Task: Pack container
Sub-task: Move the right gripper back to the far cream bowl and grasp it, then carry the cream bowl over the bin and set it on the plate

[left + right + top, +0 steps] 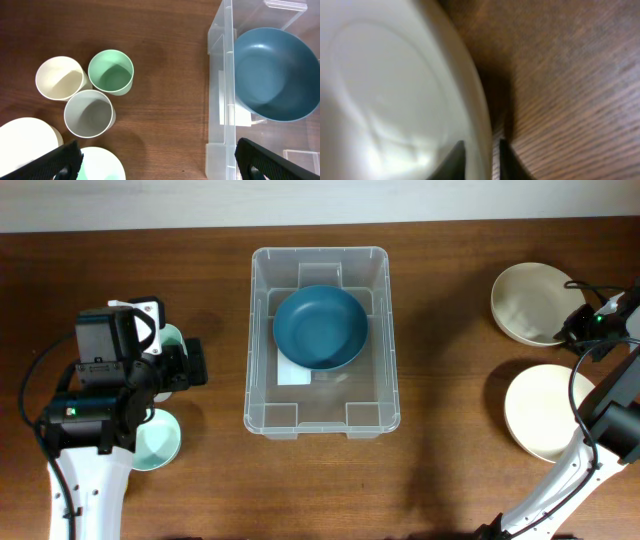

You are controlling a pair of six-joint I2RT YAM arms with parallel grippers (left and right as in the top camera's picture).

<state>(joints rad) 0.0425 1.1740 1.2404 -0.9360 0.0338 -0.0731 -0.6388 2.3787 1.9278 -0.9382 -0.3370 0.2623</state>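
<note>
The clear container (pixel 258 330) stands mid-table with a dark blue bowl (pixel 320 328) in its far half and a white label under it. Both also show in the left wrist view: container wall (pixel 220 100), blue bowl (pixel 275 75). My left gripper (pixel 193 365) (pixel 160 162) is open and empty above bare wood, between the cups and the container's left wall. My right gripper (pixel 572 330) (pixel 480 157) is at the far right, its two fingers pinched over the rim of a cream bowl (pixel 528 302) (pixel 395 90), one inside, one outside.
A second cream bowl (pixel 545 412) lies nearer on the right. On the left stand a green cup (pixel 111 72), a cream cup (pixel 60 78) and a grey cup (pixel 89 114), with a mint bowl (pixel 102 165) and a white bowl (pixel 25 140) in front.
</note>
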